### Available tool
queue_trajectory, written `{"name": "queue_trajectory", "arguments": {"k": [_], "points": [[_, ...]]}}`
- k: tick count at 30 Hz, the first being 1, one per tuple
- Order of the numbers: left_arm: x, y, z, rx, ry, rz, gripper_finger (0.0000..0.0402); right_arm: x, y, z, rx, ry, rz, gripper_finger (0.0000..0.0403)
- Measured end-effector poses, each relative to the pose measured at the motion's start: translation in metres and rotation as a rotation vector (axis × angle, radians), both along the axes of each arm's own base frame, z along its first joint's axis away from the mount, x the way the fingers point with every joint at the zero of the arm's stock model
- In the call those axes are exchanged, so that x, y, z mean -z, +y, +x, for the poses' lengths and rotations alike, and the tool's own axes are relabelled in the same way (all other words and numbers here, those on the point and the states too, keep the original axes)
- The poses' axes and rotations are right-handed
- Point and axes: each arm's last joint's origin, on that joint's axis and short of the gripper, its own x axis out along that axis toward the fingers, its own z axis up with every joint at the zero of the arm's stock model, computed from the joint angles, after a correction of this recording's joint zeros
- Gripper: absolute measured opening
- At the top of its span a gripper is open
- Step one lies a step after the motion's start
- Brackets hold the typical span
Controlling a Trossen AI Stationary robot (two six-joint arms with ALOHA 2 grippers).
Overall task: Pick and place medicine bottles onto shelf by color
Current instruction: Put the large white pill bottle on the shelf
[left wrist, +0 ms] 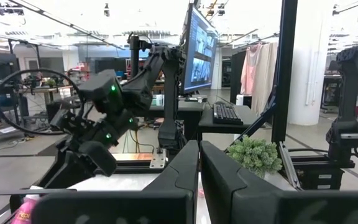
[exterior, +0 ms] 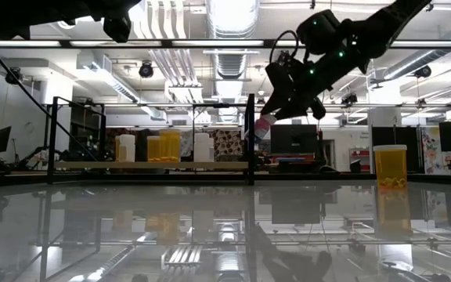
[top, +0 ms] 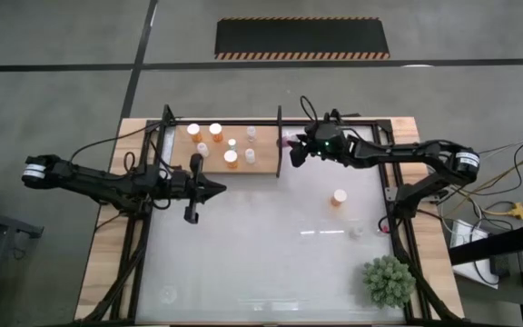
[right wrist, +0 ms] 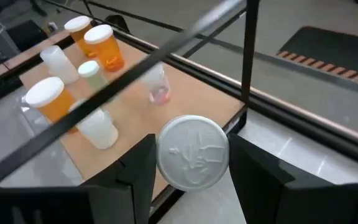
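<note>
Up near the top centre of the high view, the right tool (top: 295, 151) grips a purple-maroon bottle (exterior: 264, 127) with a round white cap (right wrist: 193, 152), tilted and lifted just beside the shelf's (top: 266, 166) right black post. On the pale wood shelf stand orange bottles (right wrist: 106, 46) and clear whitish bottles (right wrist: 98, 127), all white-capped and upright, grouped in its left and middle parts. One more orange bottle (top: 338, 197) stands alone on the glossy white counter (top: 261, 263), right of centre. The left tool (top: 192, 214) hangs clenched and empty over the counter's left side, below the shelf in the frame.
</note>
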Motion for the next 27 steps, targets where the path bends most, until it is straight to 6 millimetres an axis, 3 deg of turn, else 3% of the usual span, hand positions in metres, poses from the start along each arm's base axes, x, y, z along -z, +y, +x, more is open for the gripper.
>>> {"name": "queue_trajectory", "arguments": {"k": [8,12,14,18,22,24,27], "points": [[-0.001,0.000,0.000,0.000,-0.013,-0.001,0.0000,0.018,-0.001,0.002,0.034,0.006,0.037,0.0166],[-0.002,0.000,0.000,0.001,-0.016,-0.004,0.0000,0.010,-0.004,-0.002,0.047,0.035,0.027,0.0166],[-0.002,0.000,0.000,0.002,-0.016,-0.009,0.0000,-0.011,-0.007,-0.007,0.054,0.072,0.018,0.0166],[-0.001,0.000,0.000,0.002,-0.015,-0.008,0.0000,-0.079,-0.008,-0.017,0.114,0.143,-0.080,0.0166],[-0.002,0.000,0.000,0.001,-0.024,-0.002,0.0000,-0.141,-0.004,-0.014,0.004,0.117,-0.111,0.0166],[-0.002,0.000,0.000,0.001,-0.024,-0.002,0.0000,-0.160,-0.001,-0.005,-0.079,0.115,-0.089,0.0165],[-0.002,0.000,0.000,0.001,-0.024,-0.001,0.0000,-0.170,0.005,0.017,-0.257,0.177,-0.070,0.0162]]}}
